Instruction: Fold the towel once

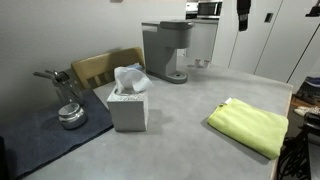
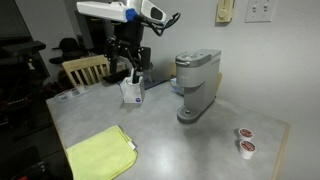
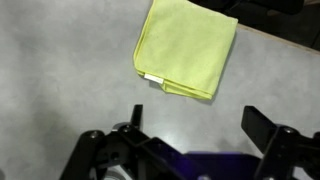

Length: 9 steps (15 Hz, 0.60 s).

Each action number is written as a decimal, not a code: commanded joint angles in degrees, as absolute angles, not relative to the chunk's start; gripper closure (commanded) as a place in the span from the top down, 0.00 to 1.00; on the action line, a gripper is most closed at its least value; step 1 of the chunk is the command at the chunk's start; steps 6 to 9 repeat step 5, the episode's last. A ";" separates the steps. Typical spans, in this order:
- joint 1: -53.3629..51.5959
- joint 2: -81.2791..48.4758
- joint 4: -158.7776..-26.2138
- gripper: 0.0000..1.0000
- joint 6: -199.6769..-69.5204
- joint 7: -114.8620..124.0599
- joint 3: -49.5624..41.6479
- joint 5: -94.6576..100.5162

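Note:
A yellow-green towel point(image 1: 249, 127) lies flat and folded on the grey table near its edge; it also shows in an exterior view point(image 2: 101, 155) and in the wrist view point(image 3: 188, 49). My gripper point(image 2: 131, 64) hangs high above the table, well away from the towel. In the wrist view my gripper point(image 3: 198, 125) is open and empty, with bare table between its fingers and the towel beyond them.
A grey coffee machine point(image 1: 166, 50) stands at the back, also in an exterior view point(image 2: 196, 84). A tissue box point(image 1: 129, 100), a glass jar of utensils point(image 1: 69, 108) on a dark mat, a wooden chair point(image 1: 105, 66) and two pods point(image 2: 245, 140) are around.

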<state>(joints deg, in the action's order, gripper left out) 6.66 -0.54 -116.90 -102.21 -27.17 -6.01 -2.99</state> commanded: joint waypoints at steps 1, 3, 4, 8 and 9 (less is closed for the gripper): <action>6.41 -0.03 -117.67 1.00 -103.12 -26.35 -6.11 -2.98; 6.29 0.66 -118.52 1.00 -103.70 -25.82 -6.14 -2.98; 6.27 0.85 -118.69 1.00 -103.77 -25.77 -6.16 -2.98; 6.26 1.00 -118.79 1.00 -103.79 -25.76 -6.17 -2.98; 6.26 1.00 -118.79 1.00 -103.79 -25.76 -6.17 -2.98</action>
